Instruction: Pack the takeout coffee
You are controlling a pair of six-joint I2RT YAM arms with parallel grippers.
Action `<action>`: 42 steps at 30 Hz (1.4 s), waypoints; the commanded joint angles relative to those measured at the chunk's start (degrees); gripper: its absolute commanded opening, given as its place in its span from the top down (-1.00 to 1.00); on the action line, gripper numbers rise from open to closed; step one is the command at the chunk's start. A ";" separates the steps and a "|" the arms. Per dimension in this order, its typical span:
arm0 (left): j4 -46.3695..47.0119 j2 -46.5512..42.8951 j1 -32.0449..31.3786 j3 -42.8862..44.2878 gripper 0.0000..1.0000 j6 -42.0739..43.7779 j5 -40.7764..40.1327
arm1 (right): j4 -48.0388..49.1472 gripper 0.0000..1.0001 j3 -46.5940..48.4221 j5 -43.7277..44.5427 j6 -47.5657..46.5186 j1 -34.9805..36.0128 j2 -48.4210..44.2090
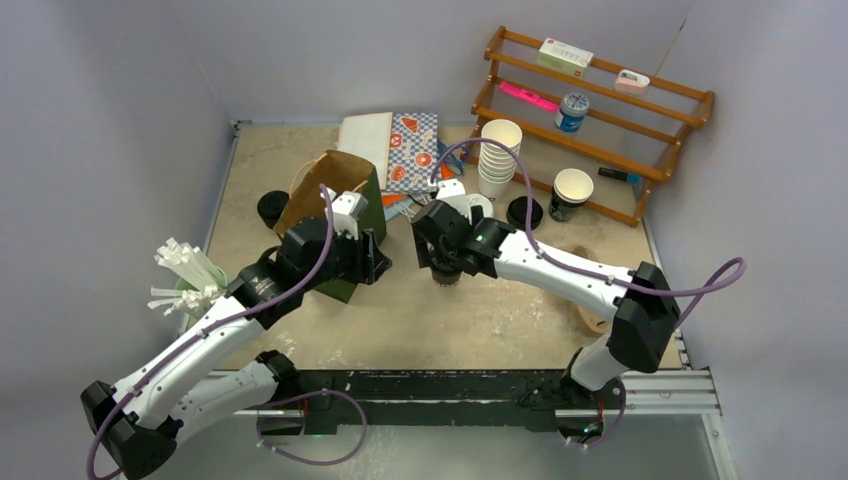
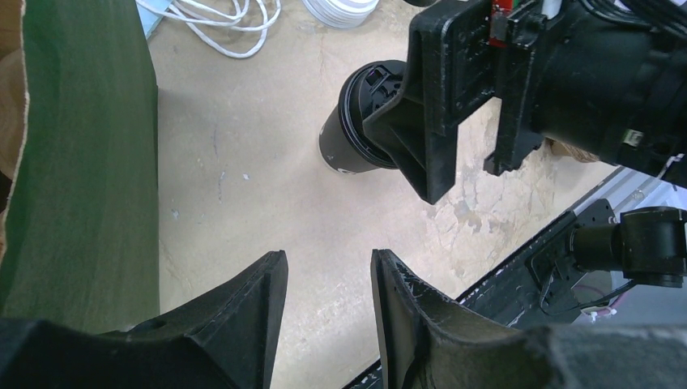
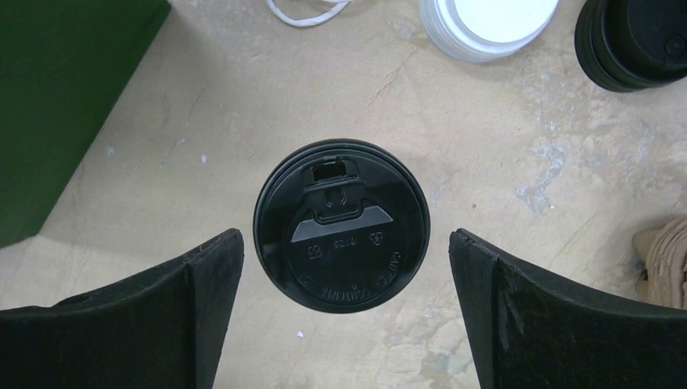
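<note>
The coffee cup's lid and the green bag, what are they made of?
The lid looks like black plastic: slightly shiny, with raised moulded letters and a sip flap. The green bag is probably paper: matte green outside, with a brown inner face showing at its edge.

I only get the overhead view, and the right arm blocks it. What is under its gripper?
Observer: A dark cup with a black lid, standing upright between the fingers of the right gripper.
Visitor: Is it gripped?
Observer: No. The right wrist view shows bare table on both sides of the lid, so neither finger touches it.
Visitor: And the left gripper?
Observer: The left gripper is empty. Its own camera shows only table between its fingers.
</note>
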 commanded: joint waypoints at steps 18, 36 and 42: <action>1.41 -0.12 -0.14 0.80 0.09 -0.07 0.73 | 3.16 -0.97 -0.95 -14.57 -14.96 -4.91 -2.51; 1.75 0.10 -0.18 0.08 0.09 -0.07 0.88 | 3.18 -0.97 -2.48 -15.83 -15.09 -6.11 -0.92; 2.00 0.22 -0.14 0.01 0.09 -0.07 0.88 | 3.84 -0.97 -3.00 -17.36 -15.38 -6.48 -0.54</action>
